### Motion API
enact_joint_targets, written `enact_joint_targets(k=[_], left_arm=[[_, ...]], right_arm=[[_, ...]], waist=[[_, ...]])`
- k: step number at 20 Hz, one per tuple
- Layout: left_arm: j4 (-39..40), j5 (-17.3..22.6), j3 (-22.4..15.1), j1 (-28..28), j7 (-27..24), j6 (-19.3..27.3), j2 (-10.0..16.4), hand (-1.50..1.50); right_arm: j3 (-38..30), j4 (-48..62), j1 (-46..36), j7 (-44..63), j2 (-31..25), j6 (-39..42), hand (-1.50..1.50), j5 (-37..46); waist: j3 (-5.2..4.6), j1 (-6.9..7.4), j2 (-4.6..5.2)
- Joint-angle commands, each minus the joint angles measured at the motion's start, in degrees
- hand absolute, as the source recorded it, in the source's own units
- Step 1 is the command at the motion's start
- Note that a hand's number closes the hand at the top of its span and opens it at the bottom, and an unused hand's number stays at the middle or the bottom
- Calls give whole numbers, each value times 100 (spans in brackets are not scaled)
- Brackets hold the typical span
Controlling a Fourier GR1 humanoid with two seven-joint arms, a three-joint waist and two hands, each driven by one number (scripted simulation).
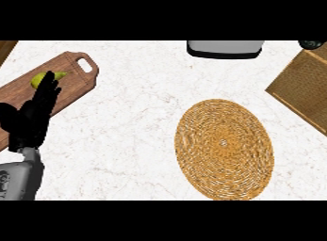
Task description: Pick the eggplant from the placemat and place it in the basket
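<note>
Left hand: the black left hand (28,117) shows at the view's left on its grey forearm (12,181), fingers straight and spread and pointing up the view, thumb out to the side, pinching nothing.
Under the hand: it overlaps a brown wooden cutting board with a handle slot (77,77) that lies slantwise on the tabletop.
Fruit: a small yellow-green fruit (37,79) lies on the board, partly hidden by the fingertips.
Tabletop: the white marbled tabletop (131,141) carries everything.
Placemat: a round woven straw-coloured placemat (225,148) lies flat, right of centre and well apart from the hand.
Basket: a square brown woven basket (308,92) sits at the upper right, turned cornerwise and cut by the view's edge, near the placemat but not touching it.
Eggplant: I cannot tell where it is. A dark rounded shape (312,44) shows at the top right corner just above the basket, too cut off to identify.
Far edge: a grey-and-white appliance with a dark base (225,48) stands at the top.
</note>
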Motion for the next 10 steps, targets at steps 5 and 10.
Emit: enact_joint_targets(k=[5,10], left_arm=[[6,-105,-72,-28,-58,143,-140,0],[259,-176,-48,-279,-54,209,-127,0]], right_arm=[[-71,444,-16,-50,101,340,150,36],[-99,589,198,-174,58,-100,150,98]], waist=[[41,-27,34],[43,-5,67]])
